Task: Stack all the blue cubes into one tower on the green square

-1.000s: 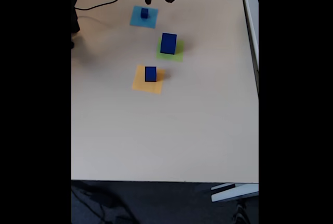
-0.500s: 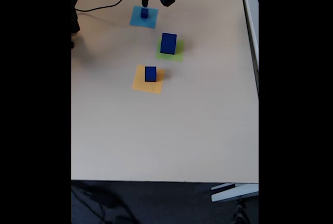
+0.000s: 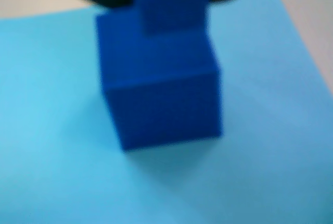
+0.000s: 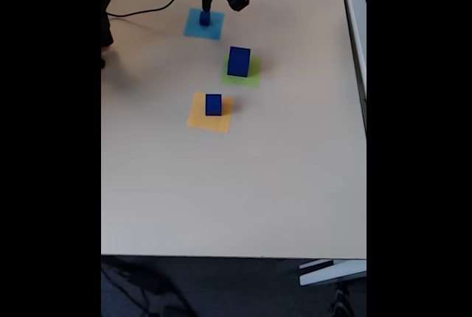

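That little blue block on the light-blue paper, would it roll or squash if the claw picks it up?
Probably neither. The small blue cube has flat faces and sharp edges, so it should sit still, not roll. It looks solid and matte, likely stiff and easy to grip. On the thin light-blue square it may slide if nudged.

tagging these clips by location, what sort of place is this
Probably an office or lab workspace set up for a robot stacking exercise: a plain beige table over dark flooring, coloured paper squares such as the green square laid out as targets, blue cubes on them, and a black cable.
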